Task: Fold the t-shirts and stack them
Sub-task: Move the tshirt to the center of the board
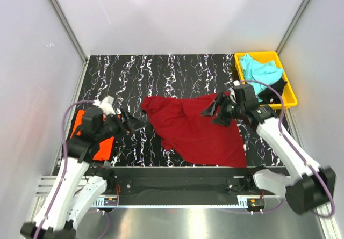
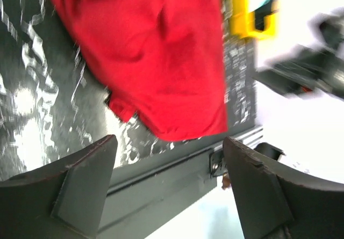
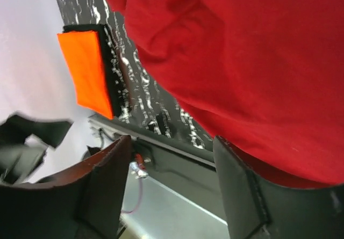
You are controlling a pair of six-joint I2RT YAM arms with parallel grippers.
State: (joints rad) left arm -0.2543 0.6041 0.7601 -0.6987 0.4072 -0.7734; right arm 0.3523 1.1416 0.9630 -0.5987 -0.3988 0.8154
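Observation:
A large dark red t-shirt (image 1: pixel 200 133) lies crumpled and unfolded across the middle of the table, and fills much of both wrist views (image 2: pixel 156 56) (image 3: pixel 258 51). A folded orange t-shirt (image 1: pixel 100 145) (image 3: pixel 88 72) rests on a black t-shirt (image 3: pixel 111 70) at the left edge. Turquoise t-shirt cloth (image 1: pixel 257 68) and black cloth (image 1: pixel 275 86) sit in the tray. My left gripper (image 1: pixel 134 122) (image 2: pixel 169 161) hangs open and empty left of the red shirt. My right gripper (image 1: pixel 210 111) (image 3: pixel 172 161) stands open over the shirt's upper right corner, nothing between its fingers.
A yellow plastic tray (image 1: pixel 291 96) (image 2: pixel 240 13) stands at the back right corner. The black marbled tabletop (image 1: pixel 161 72) runs to grey walls on three sides. A metal rail (image 1: pixel 177 182) with the arm bases lines the near edge.

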